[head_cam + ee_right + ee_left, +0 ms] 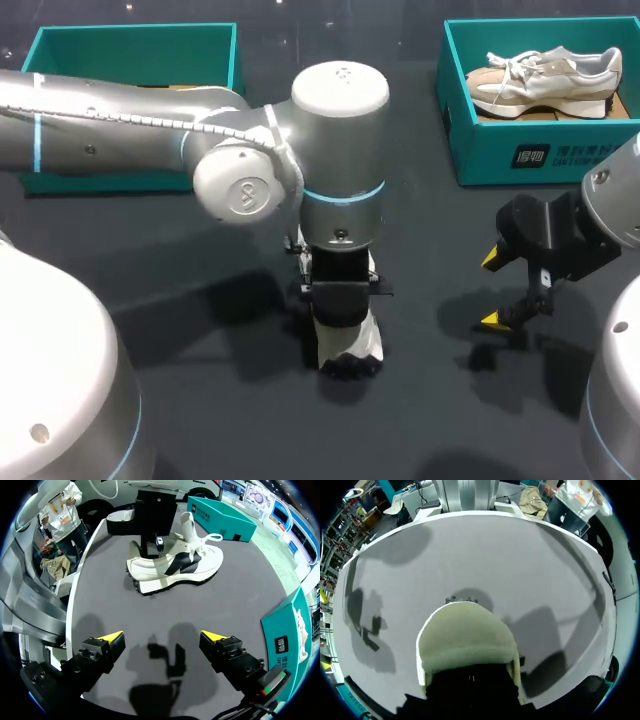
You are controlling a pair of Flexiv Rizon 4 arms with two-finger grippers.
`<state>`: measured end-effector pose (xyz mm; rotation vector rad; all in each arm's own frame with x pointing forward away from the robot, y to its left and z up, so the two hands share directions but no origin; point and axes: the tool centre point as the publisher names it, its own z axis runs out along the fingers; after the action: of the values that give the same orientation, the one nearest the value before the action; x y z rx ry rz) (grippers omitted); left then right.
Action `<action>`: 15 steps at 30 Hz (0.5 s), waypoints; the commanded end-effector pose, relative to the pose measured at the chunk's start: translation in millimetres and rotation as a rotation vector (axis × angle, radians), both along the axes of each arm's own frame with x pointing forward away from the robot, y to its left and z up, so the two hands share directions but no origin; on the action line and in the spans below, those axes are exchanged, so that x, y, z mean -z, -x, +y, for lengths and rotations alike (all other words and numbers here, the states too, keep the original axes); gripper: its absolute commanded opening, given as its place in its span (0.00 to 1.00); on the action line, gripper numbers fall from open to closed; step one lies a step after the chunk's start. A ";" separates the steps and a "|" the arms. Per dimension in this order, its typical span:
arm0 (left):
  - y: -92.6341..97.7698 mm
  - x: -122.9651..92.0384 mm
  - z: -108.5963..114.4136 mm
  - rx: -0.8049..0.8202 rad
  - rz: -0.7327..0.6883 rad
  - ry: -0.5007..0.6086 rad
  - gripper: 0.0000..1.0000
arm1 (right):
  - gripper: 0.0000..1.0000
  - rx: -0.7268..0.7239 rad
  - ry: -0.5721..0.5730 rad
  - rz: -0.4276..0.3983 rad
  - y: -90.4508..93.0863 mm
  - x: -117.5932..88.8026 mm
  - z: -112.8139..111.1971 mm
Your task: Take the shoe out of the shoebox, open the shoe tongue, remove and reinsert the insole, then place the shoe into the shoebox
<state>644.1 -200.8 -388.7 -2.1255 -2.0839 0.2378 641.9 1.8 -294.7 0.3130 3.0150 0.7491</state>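
The bench (200,290) is dark grey. The shoe (175,565) at its middle is cream with a black side patch and black tread. The left box (130,45) and right box (580,150) are teal. The second shoe (545,80) is beige and white. The right claw (162,636) is black, yellow-tipped.

Count: 2 shoes, i.e. table shoe (172,567) & boxed shoe (545,80); 2 shoeboxes, L box (100,55) & R box (540,155).

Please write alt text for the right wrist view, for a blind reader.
A white shoe stands on the dark table ahead of the open right gripper, with the left gripper at its heel end. One teal box stands beyond the shoe, a second box beside the right gripper.
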 end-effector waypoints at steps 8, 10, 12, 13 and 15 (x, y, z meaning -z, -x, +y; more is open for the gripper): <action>-29.3 21.5 -12.5 -0.112 -0.076 0.048 0.00 | 1.00 0.002 0.002 -0.003 2.3 0.2 -0.1; -32.8 7.8 -12.8 -0.122 -0.093 0.083 0.00 | 1.00 0.002 0.002 -0.003 2.3 0.2 -0.1; -33.1 -6.1 -12.4 -0.120 -0.080 0.118 0.00 | 1.00 0.002 0.002 -0.003 2.3 0.2 -0.1; -32.5 -11.7 -13.4 -0.114 -0.067 0.137 0.00 | 1.00 0.002 0.002 -0.003 2.3 0.2 -0.1; -28.8 -20.2 -15.0 -0.102 -0.029 0.165 0.00 | 1.00 0.002 0.002 -0.003 2.3 0.2 -0.1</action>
<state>670.4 -228.9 -380.7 -2.1004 -2.2549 0.3016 641.8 1.7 -294.7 0.3132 3.0149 0.7492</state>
